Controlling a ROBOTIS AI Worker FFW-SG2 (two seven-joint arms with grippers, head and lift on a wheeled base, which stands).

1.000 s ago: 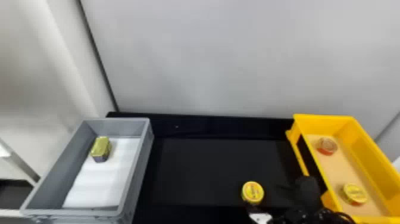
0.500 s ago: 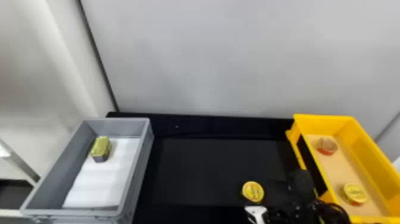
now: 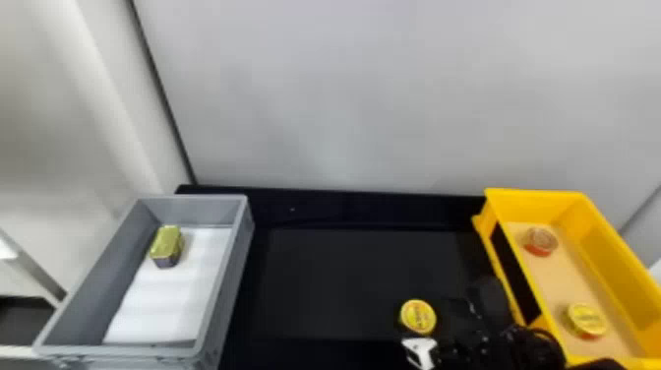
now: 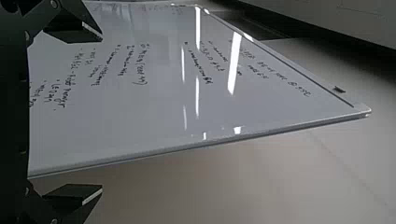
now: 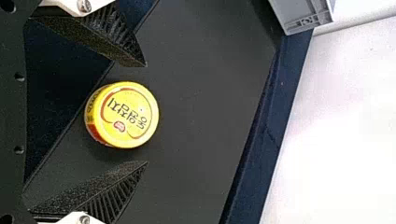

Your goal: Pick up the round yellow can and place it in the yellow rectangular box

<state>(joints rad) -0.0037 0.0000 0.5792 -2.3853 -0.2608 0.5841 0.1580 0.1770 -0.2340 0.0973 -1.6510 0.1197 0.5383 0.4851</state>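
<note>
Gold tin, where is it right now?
Head view, left side: the gold tin sits in the gray box, at the far left of the white liner.

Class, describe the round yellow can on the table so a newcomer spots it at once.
Find the black table between the gray box and the yellow box. On its near part, toward the yellow box, sits a round can with a yellow lid. Unlike the similar can inside the yellow box, it stands outside both boxes, between the open fingers of the right end effector.

A whiteboard point(image 4: 154, 102) with handwriting spans the left wrist view.
</note>
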